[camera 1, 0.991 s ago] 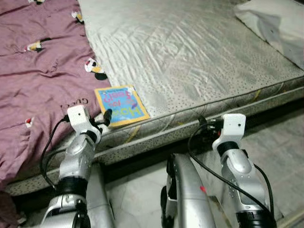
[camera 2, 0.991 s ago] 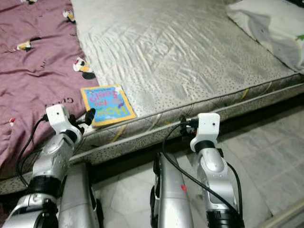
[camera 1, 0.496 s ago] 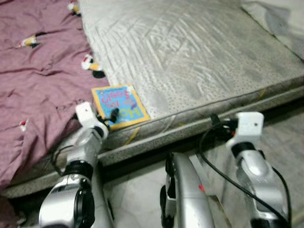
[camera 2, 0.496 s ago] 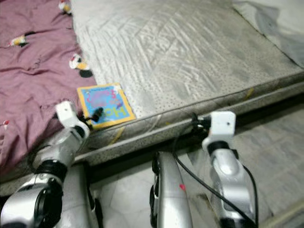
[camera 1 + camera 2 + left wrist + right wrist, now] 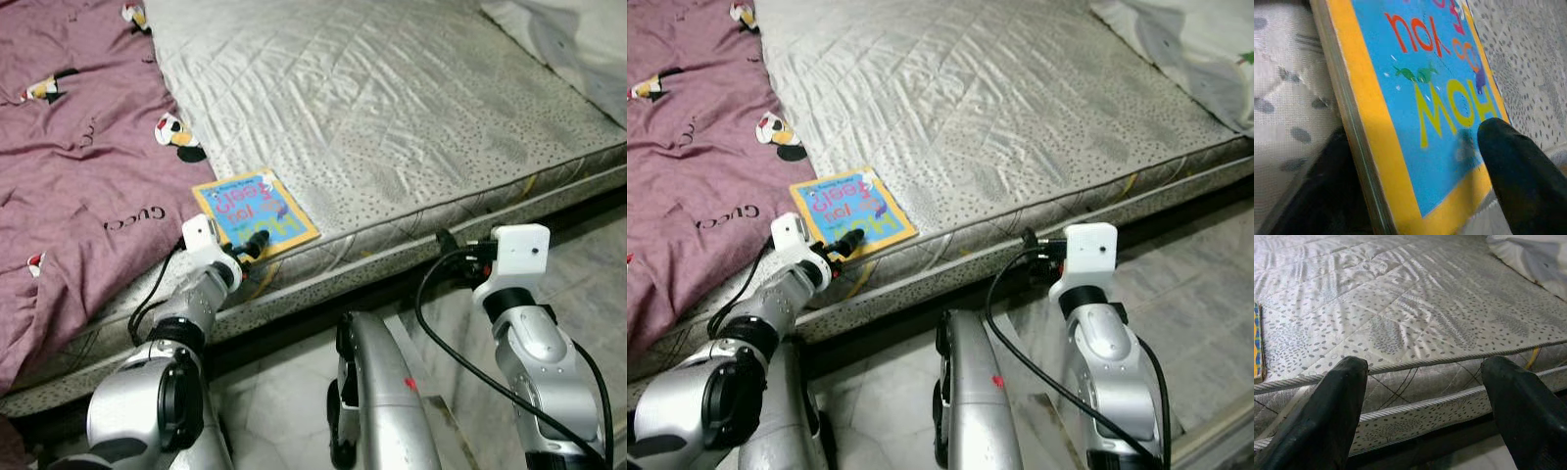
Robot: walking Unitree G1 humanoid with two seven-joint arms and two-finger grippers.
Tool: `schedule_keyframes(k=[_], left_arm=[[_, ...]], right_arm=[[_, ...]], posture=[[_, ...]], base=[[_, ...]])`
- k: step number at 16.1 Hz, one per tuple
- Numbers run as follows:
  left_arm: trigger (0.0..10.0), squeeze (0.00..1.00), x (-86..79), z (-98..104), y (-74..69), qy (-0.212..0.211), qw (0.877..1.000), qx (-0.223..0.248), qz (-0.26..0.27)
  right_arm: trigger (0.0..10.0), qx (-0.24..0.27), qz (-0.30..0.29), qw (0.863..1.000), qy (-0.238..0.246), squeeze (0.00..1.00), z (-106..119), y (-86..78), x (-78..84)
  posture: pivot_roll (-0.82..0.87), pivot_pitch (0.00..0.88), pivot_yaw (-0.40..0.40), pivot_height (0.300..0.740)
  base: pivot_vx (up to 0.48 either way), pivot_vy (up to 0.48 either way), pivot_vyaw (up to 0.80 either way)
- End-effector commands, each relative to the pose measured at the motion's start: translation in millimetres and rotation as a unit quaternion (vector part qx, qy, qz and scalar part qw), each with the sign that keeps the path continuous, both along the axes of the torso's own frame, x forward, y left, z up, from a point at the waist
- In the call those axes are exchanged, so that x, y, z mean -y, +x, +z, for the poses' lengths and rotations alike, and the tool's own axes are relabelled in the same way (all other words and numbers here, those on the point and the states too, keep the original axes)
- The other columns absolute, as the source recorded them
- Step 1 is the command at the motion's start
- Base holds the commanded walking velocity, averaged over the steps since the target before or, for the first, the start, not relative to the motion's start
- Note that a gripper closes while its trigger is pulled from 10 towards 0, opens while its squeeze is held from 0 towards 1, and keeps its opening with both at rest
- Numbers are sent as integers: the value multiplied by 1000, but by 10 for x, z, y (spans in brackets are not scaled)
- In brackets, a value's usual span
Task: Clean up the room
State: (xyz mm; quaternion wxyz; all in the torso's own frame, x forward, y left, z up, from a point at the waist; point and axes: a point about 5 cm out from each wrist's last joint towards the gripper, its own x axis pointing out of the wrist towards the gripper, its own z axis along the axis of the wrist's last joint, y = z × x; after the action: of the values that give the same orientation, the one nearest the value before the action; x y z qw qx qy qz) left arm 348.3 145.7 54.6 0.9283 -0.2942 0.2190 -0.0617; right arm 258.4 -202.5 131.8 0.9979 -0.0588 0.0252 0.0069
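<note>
Two black left gripper [image 5: 253, 245] fingers straddling yellow-bordered blue board book [image 5: 253, 211] corner on grey quilted mattress [image 5: 411, 117]; right gripper [image 5: 1425, 406] spread wide, unloaded.

Grey quilted mattress [image 5: 411, 108], purple cartoon-print blanket [image 5: 69, 186] at its left, tiled floor [image 5: 588, 284]

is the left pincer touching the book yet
Touching. In the left wrist view one black finger rests on the book cover while the other sits below its edge.
</note>
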Motion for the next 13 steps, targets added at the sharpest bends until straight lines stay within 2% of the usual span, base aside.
schedule_keyframes(k=[1,5,13], left_arm=[[0,0,-33,-34,-16,-7,1000,-10,11],[0,0,-130,-52,-32,-6,1000,-13,23],[0,0,-261,-46,-57,10,1000,16,22]], right_arm=[[10000,8,-1,1000,-4,0,65,-15,16],[10000,8,4,1000,-1,0,46,8,-32],[10000,7,17,1000,14,0,-20,117,-157]], posture=[[-253,171,-54,516],[-231,164,-59,516],[-161,150,-53,516]], base=[[0,0,0],[0,0,0],[0,0,0]])
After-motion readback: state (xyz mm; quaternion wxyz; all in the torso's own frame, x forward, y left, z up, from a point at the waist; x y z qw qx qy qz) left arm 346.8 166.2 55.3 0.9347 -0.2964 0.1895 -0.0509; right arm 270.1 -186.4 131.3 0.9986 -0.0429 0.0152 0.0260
